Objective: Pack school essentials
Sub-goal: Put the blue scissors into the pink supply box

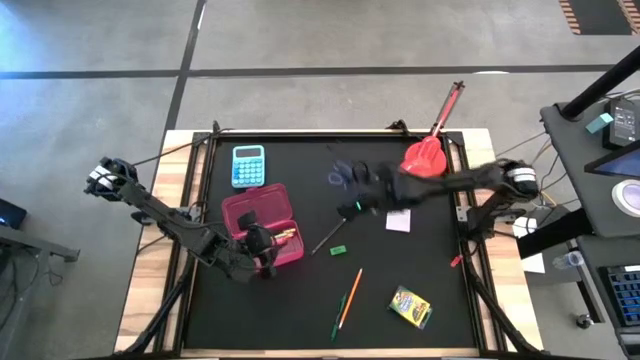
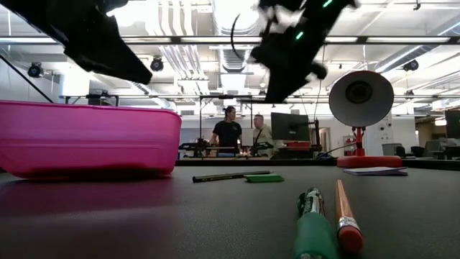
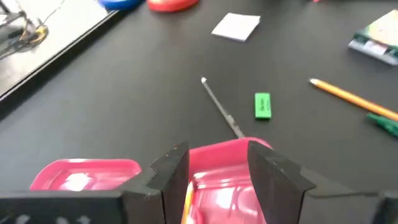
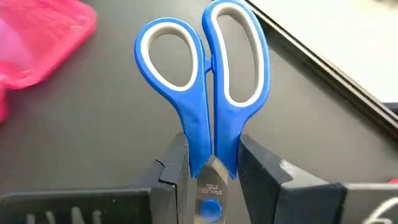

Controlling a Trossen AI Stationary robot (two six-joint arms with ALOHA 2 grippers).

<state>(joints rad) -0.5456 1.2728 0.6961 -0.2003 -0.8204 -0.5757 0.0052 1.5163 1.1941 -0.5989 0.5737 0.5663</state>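
Note:
My right gripper (image 4: 211, 163) is shut on the blue-handled scissors (image 4: 205, 81) and hovers over the table's middle (image 1: 352, 192), high above it (image 2: 287, 50). My left gripper (image 3: 217, 165) stands open above the open pink case (image 1: 262, 222), with the case's right-hand wall (image 3: 224, 152) between its fingers and not touched. An orange pencil (image 1: 285, 237) lies in the case. On the mat lie a dark pencil (image 1: 330, 236), a green eraser (image 1: 338, 249), an orange pencil (image 1: 351, 294), a green pen (image 1: 339, 316) and the crayon box (image 1: 410, 307). My right gripper pinches the scissors between its two fingers (image 4: 175, 168) at the foot of the blue handles (image 4: 200, 140), just above the pivot screw. The handle loops point away from the wrist, and the blades are hidden between the fingers. The scissors are lifted clear of the table.
A blue calculator (image 1: 248, 165) lies beyond the case. The red long-handled scoop (image 1: 428, 152) sits at the far right edge, with a white notepad (image 1: 398, 221) near it. The mat's near left part is bare. People stand in the room behind (image 2: 241, 133).

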